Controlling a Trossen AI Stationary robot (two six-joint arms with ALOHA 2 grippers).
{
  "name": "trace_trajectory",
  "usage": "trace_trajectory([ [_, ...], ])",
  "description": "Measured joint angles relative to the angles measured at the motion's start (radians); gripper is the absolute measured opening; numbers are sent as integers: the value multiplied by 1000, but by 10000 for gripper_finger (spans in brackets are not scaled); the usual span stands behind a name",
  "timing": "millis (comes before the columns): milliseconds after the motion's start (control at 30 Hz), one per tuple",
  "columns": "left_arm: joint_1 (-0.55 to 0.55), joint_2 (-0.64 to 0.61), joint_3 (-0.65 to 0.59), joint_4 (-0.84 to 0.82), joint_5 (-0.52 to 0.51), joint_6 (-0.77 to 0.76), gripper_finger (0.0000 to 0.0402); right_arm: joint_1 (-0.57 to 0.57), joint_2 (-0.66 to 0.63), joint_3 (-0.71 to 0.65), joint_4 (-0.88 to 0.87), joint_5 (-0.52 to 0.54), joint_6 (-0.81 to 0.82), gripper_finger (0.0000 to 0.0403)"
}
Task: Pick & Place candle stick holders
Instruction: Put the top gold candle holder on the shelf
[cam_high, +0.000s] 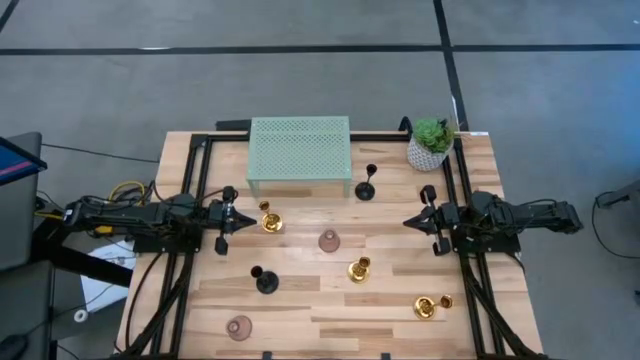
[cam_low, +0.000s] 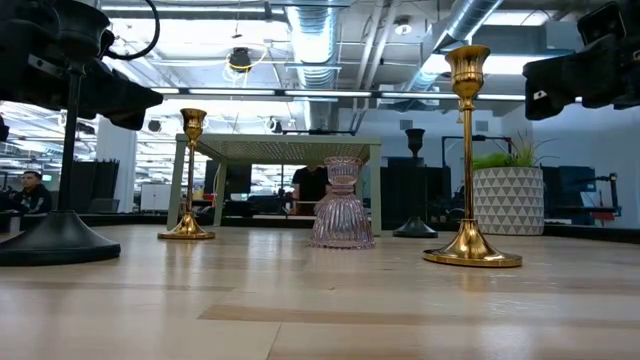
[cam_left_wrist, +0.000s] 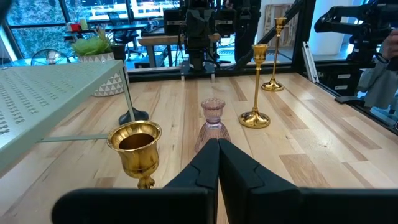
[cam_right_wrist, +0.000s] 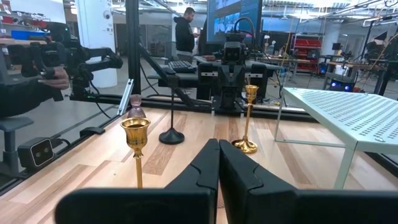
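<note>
Several candle stick holders stand upright on their round bases on the wooden table. Three are gold (cam_high: 270, 221) (cam_high: 359, 269) (cam_high: 428, 306), two are black (cam_high: 366, 187) (cam_high: 265, 280), and two are pinkish glass (cam_high: 329, 240) (cam_high: 238, 327). My left gripper (cam_high: 250, 220) is shut and empty at the table's left. Its tips are just short of the nearest gold holder (cam_left_wrist: 137, 149). My right gripper (cam_high: 407, 221) is shut and empty at the table's right, pointing toward the middle. A gold holder (cam_right_wrist: 135, 146) stands ahead of it.
A pale green perforated rack (cam_high: 300, 150) stands at the far middle of the table. A potted green plant in a white pot (cam_high: 431, 143) stands at the far right corner. Black frame rails (cam_high: 196, 180) run along both sides. People show in the room behind.
</note>
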Motion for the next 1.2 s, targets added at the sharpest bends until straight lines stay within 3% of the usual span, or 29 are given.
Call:
trace_trajectory([
  [1200,0,0,0,45,4,-25,8,8,0,0,18,0,0,0],
])
